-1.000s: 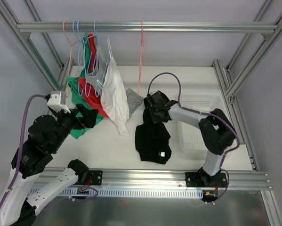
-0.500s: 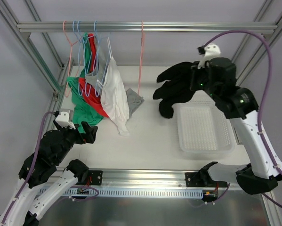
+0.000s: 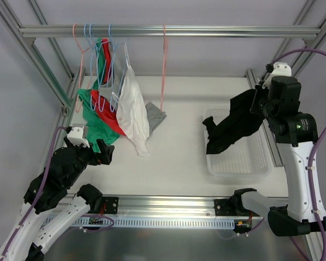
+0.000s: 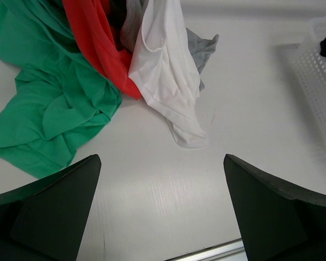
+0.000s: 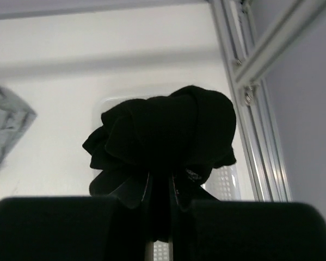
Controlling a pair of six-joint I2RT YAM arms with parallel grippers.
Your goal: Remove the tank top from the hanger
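The black tank top point(image 3: 231, 128) hangs bunched from my right gripper point(image 3: 255, 103), which is shut on it above the white basket point(image 3: 260, 166). In the right wrist view the top point(image 5: 163, 130) is pinched between the jaws of the right gripper point(image 5: 161, 190), with the basket point(image 5: 223, 185) below. A pink hanger point(image 3: 163, 65) hangs bare on the rail. My left gripper point(image 3: 100, 153) is open and empty at the near left; in its wrist view the left gripper point(image 4: 161, 201) is over bare table.
Several hangers at the rail's left hold a white top point(image 3: 133, 109), a red one point(image 3: 105, 111), a green one point(image 3: 94, 128) and a grey one point(image 3: 154, 115), draping onto the table. They also show in the left wrist view, white point(image 4: 168, 70) and green point(image 4: 54, 109).
My right arm has lifted the black top off the table and carried it right and up over the basket. My left arm has drawn back toward the near edge.
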